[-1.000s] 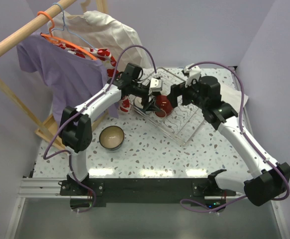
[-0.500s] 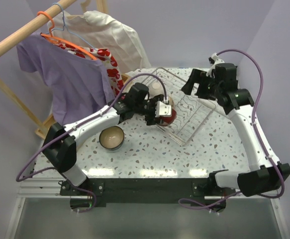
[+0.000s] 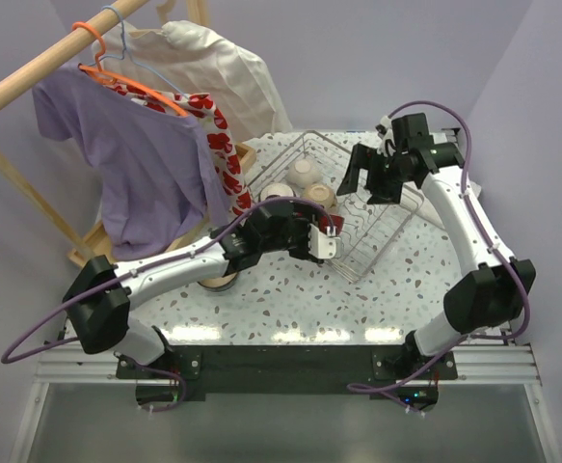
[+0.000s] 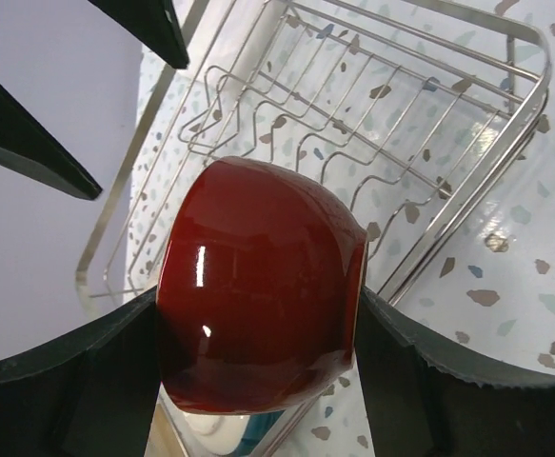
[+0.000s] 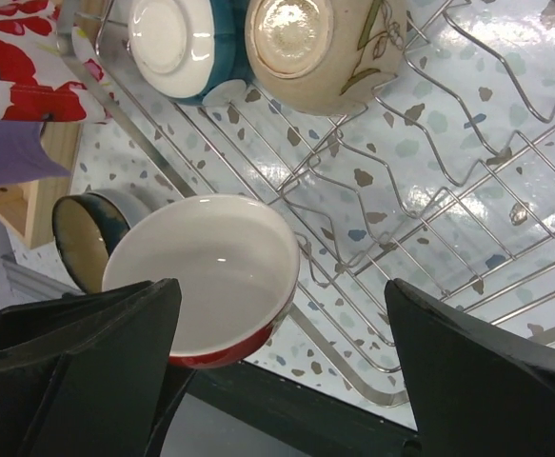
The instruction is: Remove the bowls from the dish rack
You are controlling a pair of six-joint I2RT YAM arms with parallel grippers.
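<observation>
Left wrist view: left pincer point(image 4: 258, 328) clamps dark red bowl point(image 4: 258, 276) at dish rack point(image 4: 491, 157) edge; right pincer point(image 5: 282, 376) gapes wide.

red bowl point(image 4: 258, 295): glossy dark red outside, white inside
rack point(image 3: 372, 227): silver wire
table point(image 4: 505, 286): white, brown-grey flecks
far bowl point(image 5: 329, 48): beige, green leaf sprig

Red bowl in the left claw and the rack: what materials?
The dark red bowl looks like glazed ceramic: glossy outside with sharp light reflections, and a smooth pale inside in the right wrist view. The dish rack is metal wire, probably chromed or stainless: thin, shiny silver rods.
</observation>
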